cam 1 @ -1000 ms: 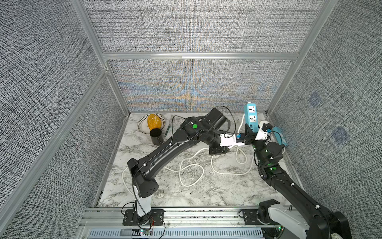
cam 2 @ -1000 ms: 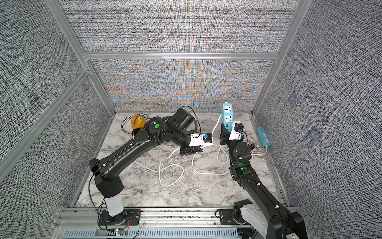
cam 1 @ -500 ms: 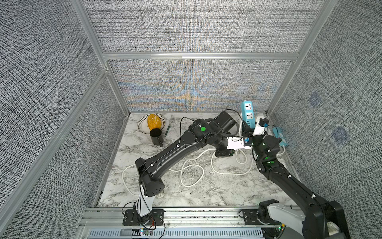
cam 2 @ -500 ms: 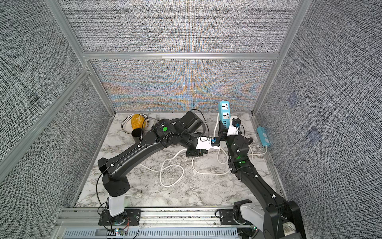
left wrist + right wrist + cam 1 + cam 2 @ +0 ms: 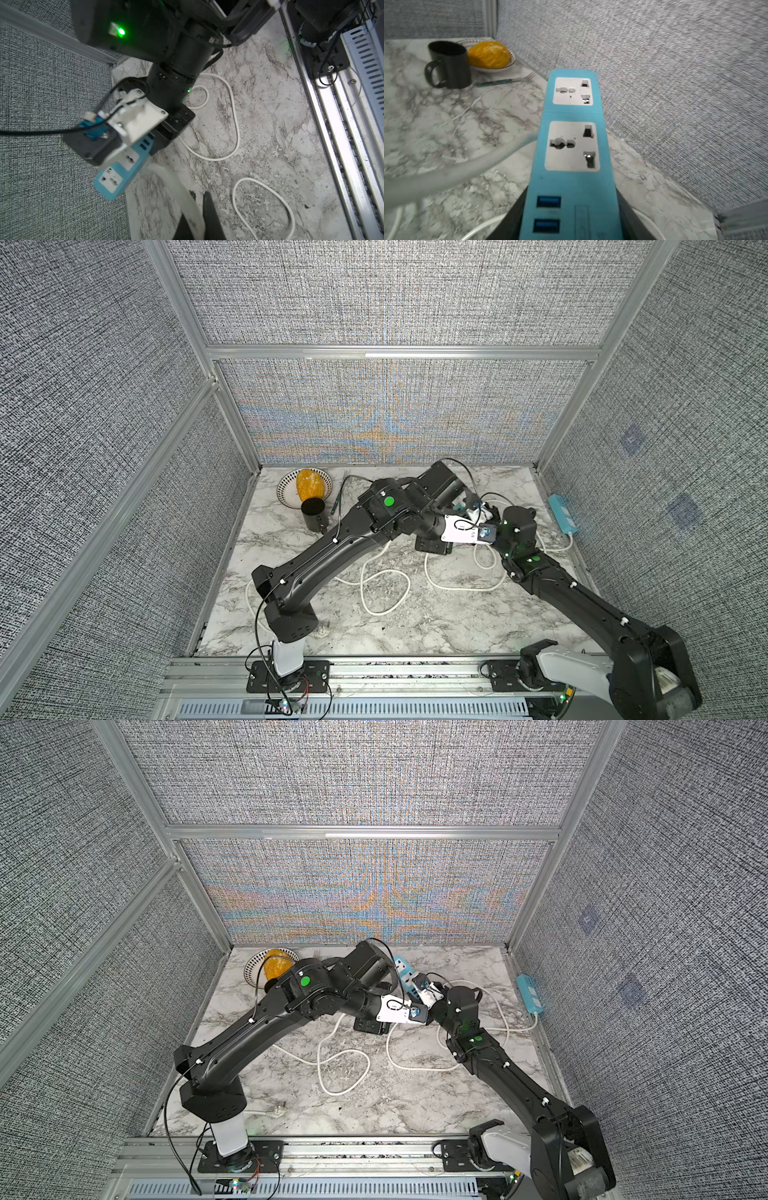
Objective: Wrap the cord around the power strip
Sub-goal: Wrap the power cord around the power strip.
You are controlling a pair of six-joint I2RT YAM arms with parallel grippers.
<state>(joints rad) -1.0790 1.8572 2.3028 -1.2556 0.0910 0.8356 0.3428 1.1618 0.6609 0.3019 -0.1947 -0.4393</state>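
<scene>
The power strip is blue with white sockets, and my right gripper is shut on its end with the USB ports. In a top view the power strip pokes out behind the left forearm, tilted toward the back. My left gripper is shut on the white cord above the strip. The rest of the cord lies in loose loops on the marble table. In both top views the two wrists sit close together at the back right, and the fingers are hidden there.
A black mug, a patterned bowl holding an orange thing, and a fork stand at the back left. A second blue strip lies along the right wall. The back wall is close behind the held strip.
The left arm has reached to the right, carrying the cord up to the right gripper. The held strip has swung from upright down toward the back left.
</scene>
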